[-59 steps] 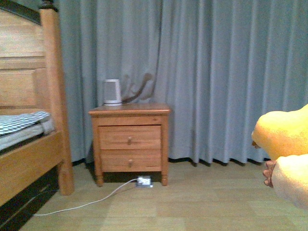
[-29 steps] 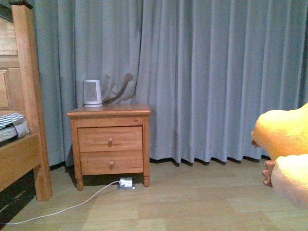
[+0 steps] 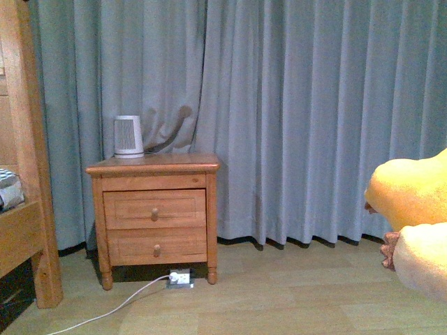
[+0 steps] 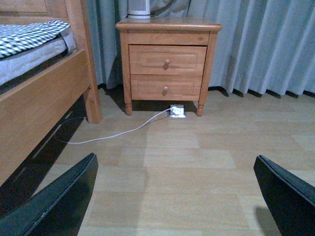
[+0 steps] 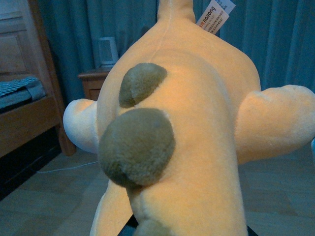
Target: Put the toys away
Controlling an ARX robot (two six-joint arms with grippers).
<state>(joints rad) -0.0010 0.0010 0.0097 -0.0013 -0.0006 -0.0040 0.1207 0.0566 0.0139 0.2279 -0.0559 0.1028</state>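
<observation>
Left tool (image 4: 175, 157) wide open, empty; right tool (image 5: 187, 232) around plush toy (image 5: 197, 123).

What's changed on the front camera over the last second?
The view has swung right: the nightstand and bedpost slid toward the frame's left, and most of the bed has left the shot. The plush kept its spot at the right edge. Nothing was grabbed or released.

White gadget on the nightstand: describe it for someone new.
Against the grey curtain stands a two-drawer wooden nightstand. The gadget sits on its top, left side: upright, white, with a slatted front, unlike the flat white plug block on the floor.
</observation>
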